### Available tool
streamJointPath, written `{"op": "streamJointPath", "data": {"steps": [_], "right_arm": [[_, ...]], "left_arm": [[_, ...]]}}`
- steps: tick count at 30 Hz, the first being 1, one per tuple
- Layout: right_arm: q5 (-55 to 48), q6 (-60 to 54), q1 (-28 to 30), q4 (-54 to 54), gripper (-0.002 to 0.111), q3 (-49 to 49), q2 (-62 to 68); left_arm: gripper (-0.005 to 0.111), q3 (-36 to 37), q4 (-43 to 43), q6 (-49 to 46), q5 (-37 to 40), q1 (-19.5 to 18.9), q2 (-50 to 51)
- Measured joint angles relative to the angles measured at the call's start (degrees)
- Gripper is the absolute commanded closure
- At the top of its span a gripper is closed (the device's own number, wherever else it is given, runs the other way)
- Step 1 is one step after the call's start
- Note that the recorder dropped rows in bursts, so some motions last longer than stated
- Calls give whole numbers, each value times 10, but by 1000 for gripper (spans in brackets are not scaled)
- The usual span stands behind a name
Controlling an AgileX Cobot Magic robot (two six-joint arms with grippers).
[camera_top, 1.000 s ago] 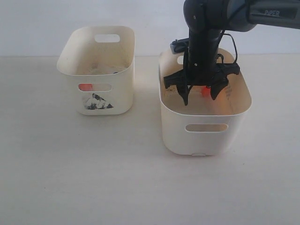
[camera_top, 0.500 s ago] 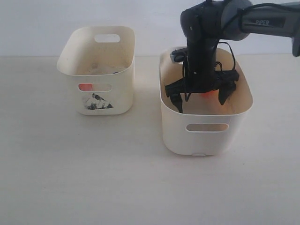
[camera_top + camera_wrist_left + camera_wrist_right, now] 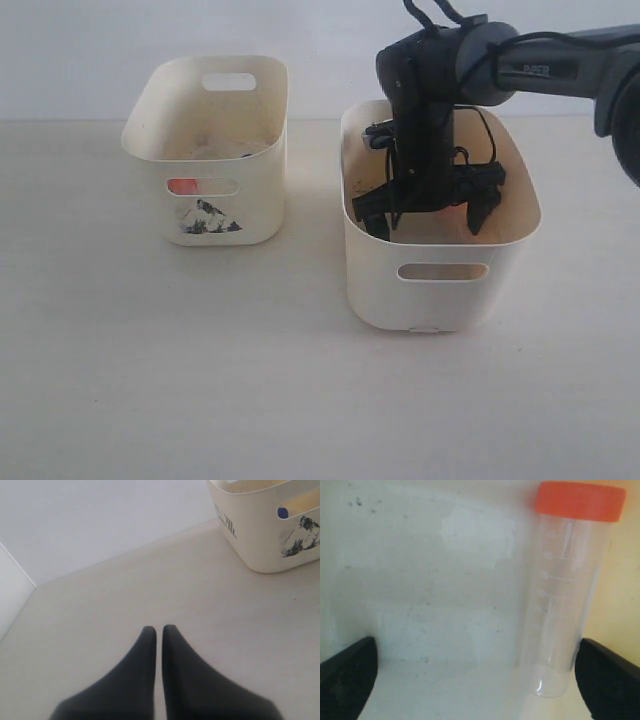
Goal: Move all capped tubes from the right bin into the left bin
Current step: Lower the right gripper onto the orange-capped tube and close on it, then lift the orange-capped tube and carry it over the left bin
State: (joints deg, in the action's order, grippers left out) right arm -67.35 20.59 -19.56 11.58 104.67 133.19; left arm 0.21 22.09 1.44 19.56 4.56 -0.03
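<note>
The right bin (image 3: 372,285) is the larger plain cream one, and my right gripper (image 3: 427,222) hangs inside it, open wide. In the right wrist view a clear tube (image 3: 565,600) with an orange-red cap (image 3: 580,501) lies on the bin floor. It rests between the spread fingers of that gripper (image 3: 477,680), close to one fingertip (image 3: 610,677). The left bin (image 3: 255,205) bears the black mountain picture. An orange-red cap (image 3: 182,186) shows through its front slot, and a blue cap (image 3: 283,513) shows in the left wrist view. My left gripper (image 3: 159,630) is shut and empty over the table.
The two bins stand side by side on a pale table (image 3: 200,380), with a gap between them. A white wall (image 3: 80,50) runs behind. The left bin (image 3: 260,540) sits off to one side of the left gripper.
My right gripper has sunk deeper into the right bin, staying open, and the arm has leaned lower. The left bin has not moved.
</note>
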Motion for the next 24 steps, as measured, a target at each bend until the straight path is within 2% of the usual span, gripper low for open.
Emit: {"op": "streamJointPath", "data": {"steps": [1,4,6,8,17,19,22,24], "right_arm": [[-1,0,0,0,16,1,0],[-11,4,0,7,56,3,3],[-20,8,0,32,78,3,4],[-29,9,0,46,82,5,3],[-31,9,-3,45,82,8,1],[-31,7,-3,44,71,8,1],[-30,0,-3,40,44,8,1],[-23,-3,-3,35,36,8,3]], "left_arm": [[102,0,0,0,0,0,0],[102,0,0,0,0,0,0],[102,0,0,0,0,0,0],[102,0,0,0,0,0,0],[102,0,0,0,0,0,0],[102,0,0,0,0,0,0],[102,0,0,0,0,0,0],[102,0,0,0,0,0,0]]}}
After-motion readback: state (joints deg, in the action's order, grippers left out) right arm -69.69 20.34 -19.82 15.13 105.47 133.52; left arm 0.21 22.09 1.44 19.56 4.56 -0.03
